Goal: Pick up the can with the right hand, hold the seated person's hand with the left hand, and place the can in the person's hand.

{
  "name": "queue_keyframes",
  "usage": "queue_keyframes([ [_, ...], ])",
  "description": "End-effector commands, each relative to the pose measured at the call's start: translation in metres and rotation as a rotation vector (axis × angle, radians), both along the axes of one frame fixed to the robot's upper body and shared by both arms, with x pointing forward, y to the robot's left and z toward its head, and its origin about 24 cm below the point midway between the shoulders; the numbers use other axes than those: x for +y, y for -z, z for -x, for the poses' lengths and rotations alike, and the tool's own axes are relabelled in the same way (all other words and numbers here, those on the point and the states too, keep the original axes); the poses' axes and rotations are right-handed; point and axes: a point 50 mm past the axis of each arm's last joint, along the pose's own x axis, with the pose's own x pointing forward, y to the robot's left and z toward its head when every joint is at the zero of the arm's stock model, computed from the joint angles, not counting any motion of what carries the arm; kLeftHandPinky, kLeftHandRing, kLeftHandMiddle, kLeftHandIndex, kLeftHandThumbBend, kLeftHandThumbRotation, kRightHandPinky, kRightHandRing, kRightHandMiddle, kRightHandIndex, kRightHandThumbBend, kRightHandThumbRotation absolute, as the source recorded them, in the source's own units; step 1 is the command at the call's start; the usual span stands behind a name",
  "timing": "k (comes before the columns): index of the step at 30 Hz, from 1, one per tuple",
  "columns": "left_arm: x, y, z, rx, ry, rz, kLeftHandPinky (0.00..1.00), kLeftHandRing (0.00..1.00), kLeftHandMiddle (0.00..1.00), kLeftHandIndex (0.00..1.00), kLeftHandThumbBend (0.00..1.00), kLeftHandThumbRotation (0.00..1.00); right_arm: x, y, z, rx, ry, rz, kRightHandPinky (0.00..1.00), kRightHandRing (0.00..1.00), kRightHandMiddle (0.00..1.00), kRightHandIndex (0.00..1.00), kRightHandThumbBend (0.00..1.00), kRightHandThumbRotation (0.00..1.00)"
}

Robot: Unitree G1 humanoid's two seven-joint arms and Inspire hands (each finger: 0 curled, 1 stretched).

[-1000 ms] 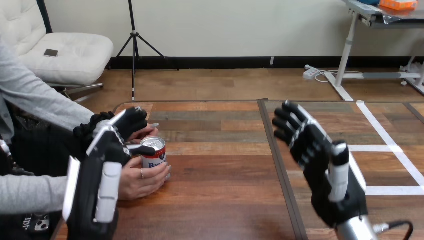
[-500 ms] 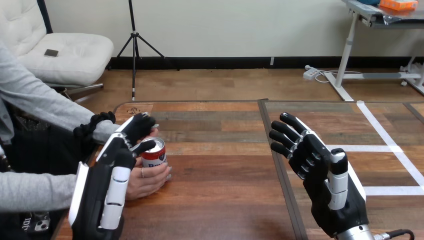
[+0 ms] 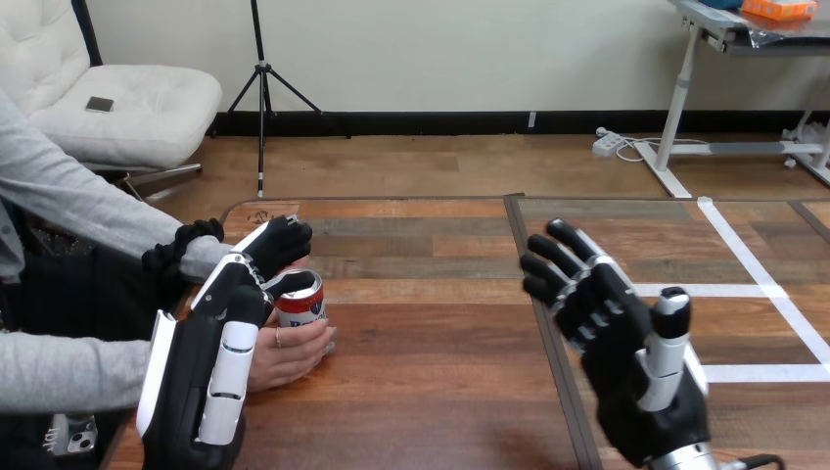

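A red-and-white can [image 3: 301, 301] with a silver top stands on the wooden table [image 3: 431, 323] at the left. The person's hand [image 3: 287, 354] wraps its near side from below. My left hand [image 3: 227, 318] reaches in from the bottom left. Its fingers [image 3: 281, 242] lie relaxed just behind the can, over the person's far hand, which is mostly hidden. Its thumb [image 3: 290, 282] rests by the can's rim. My right hand [image 3: 626, 343] is raised over the table's right half, open with fingers spread, holding nothing and well apart from the can.
A dark seam [image 3: 548, 323] runs down the table between the can and my right hand. White tape lines [image 3: 754, 284] mark the table's right part. The person's grey sleeves [image 3: 69, 367] fill the left edge.
My right hand has sunk and drawn back a little toward me, staying open. My left hand has barely moved, its fingers now a little more open behind the can. The can stays in the person's hand.
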Motion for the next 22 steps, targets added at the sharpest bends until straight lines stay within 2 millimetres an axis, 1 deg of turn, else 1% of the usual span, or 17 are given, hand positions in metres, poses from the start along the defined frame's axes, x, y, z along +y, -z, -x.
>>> queue_keyframes([
  [1,0.0018,-0.0079,-0.0112,-0.059,-0.01,0.01,0.76,0.83,0.82,0.81,0.43,1.0,0.0073,-0.0139,-0.0066,-0.066,-0.037,-0.018,0.93,0.91,0.9,0.9,1.0,1.0],
  [12,0.0019,-0.0055,-0.0133,-0.062,0.003,0.011,0.77,0.84,0.82,0.81,0.43,1.0,0.0094,-0.013,-0.0062,-0.059,-0.041,-0.004,0.95,0.92,0.91,0.91,1.0,1.0],
  [22,0.001,-0.0054,-0.0133,-0.053,0.006,0.008,0.76,0.84,0.82,0.81,0.46,1.0,0.0094,-0.0131,-0.0061,-0.059,-0.039,0.002,0.96,0.92,0.91,0.91,1.0,1.0],
])
